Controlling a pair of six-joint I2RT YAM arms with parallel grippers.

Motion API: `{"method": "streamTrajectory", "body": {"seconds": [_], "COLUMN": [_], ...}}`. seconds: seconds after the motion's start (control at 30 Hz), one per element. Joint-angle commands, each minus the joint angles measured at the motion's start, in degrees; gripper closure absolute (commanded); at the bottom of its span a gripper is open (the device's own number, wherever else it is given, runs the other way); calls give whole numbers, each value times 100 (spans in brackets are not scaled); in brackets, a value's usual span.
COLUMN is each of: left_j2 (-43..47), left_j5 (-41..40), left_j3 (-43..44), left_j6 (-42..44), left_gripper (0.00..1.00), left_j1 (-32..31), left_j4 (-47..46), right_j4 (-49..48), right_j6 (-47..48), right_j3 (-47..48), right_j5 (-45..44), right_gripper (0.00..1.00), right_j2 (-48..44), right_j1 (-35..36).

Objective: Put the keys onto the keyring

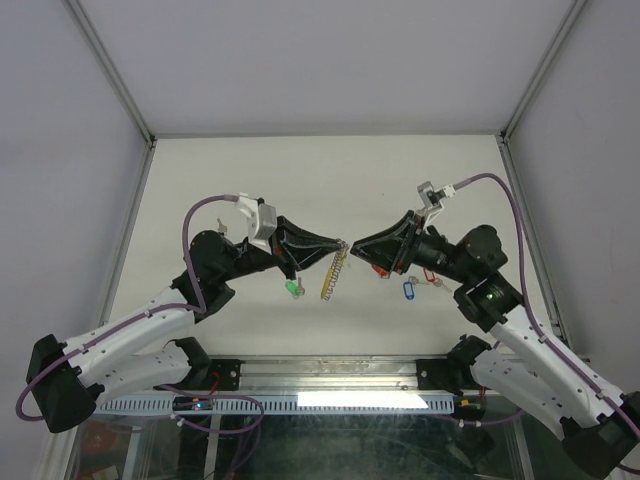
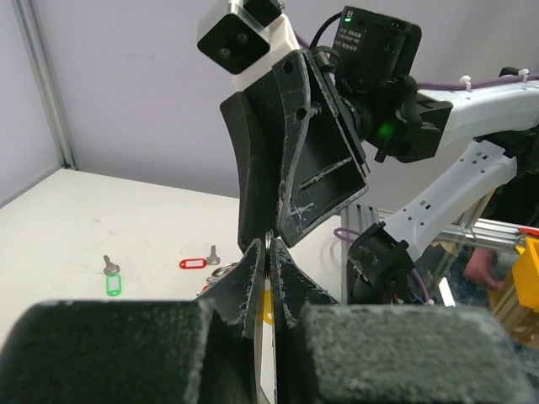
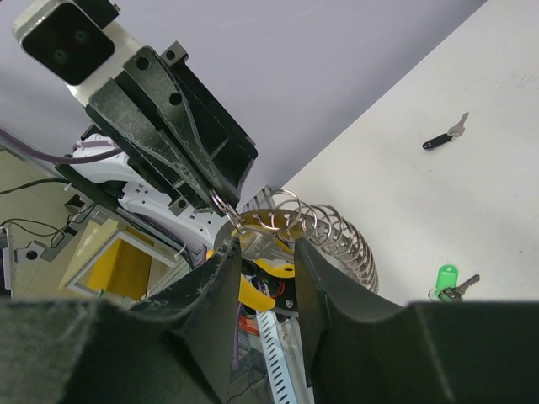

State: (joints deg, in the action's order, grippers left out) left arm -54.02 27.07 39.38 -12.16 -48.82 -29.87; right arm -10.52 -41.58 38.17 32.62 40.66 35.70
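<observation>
Fingers of the left gripper [image 2: 268,254] were pressed almost together, pinching one thin loop of the silvery coiled metal keyring [image 1: 337,268]. The keyring, with its yellow segment lowest, hung where both arms met. The right gripper [image 3: 263,251] stood narrowly parted just short of the coil, with nothing between its fingers. A silver key with a green oval tag [image 1: 293,288] lay nearby on the white table [image 1: 300,180].
</observation>
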Motion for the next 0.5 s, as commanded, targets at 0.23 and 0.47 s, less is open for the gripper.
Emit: {"method": "streamTrajectory", "body": {"seconds": [0.23, 0.47], "left_j2": [8, -56], "left_j5": [21, 79], "left_j3": [-12, 21], "left_j6": [-257, -286], "left_gripper": [100, 100], "left_j1": [-59, -62], "left_j4": [-538, -538], "right_j4": [-1197, -1500], "right_j6": [-281, -418], "right_j3": [-142, -165], "right_j5": [416, 490], "right_gripper": [66, 68], "right_j2": [89, 228], "right_j1": [-24, -22]}}
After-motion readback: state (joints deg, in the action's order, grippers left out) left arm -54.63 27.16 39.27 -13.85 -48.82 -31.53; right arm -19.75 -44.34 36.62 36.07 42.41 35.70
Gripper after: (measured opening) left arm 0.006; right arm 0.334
